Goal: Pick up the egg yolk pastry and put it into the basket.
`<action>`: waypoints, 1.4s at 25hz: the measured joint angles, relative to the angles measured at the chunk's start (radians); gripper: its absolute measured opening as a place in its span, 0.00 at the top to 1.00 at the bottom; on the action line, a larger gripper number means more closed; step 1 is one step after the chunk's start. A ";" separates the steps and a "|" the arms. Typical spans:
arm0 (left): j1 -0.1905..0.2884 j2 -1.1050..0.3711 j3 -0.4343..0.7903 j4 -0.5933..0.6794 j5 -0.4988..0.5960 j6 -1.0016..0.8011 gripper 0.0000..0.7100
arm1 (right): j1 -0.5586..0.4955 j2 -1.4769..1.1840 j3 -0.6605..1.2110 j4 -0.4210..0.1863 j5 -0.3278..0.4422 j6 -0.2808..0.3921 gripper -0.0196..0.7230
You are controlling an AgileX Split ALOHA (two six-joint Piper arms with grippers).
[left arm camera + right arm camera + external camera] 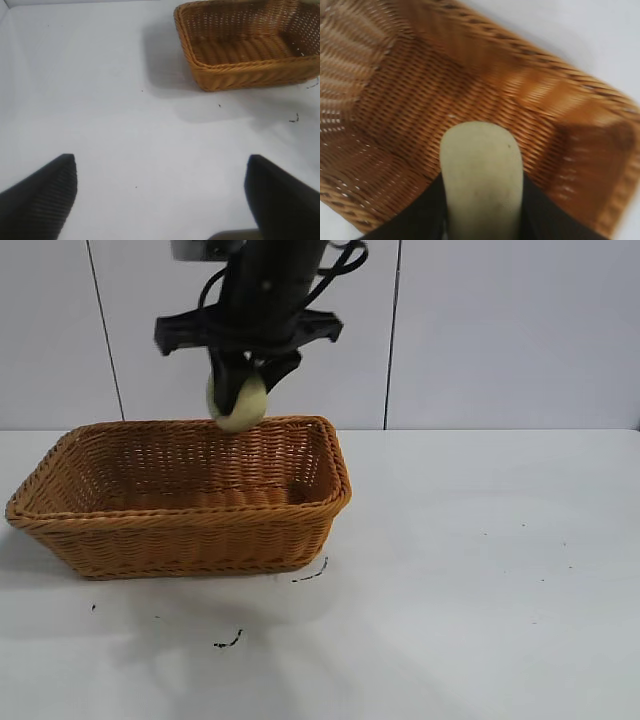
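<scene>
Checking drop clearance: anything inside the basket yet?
Nothing visible inside the basket. The egg yolk pastry is held above it in the right gripper. Pastry and fingers hide part of the floor.

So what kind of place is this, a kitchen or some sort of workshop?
Most likely a robot test bench rather than a kitchen: a bare white table against plain white wall panels, with just a wicker basket and a black right gripper holding a pale egg yolk pastry above it.
</scene>
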 joint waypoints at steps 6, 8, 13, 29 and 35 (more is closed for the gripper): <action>0.000 0.000 0.000 0.000 0.000 0.000 0.02 | 0.027 0.119 0.000 0.005 -0.163 0.018 0.67; 0.000 0.000 0.000 0.000 0.000 0.000 0.02 | 0.026 0.143 0.000 0.003 -0.167 0.018 0.67; 0.000 0.000 0.000 0.000 0.000 0.000 0.02 | 0.026 0.154 0.000 0.001 -0.166 0.018 0.39; 0.000 0.000 0.000 0.000 0.000 0.000 0.02 | -0.071 -0.085 -0.005 -0.085 0.037 0.063 0.12; 0.000 0.000 0.000 0.000 0.000 0.000 0.02 | -0.273 -0.087 -0.005 -0.097 0.106 0.064 0.12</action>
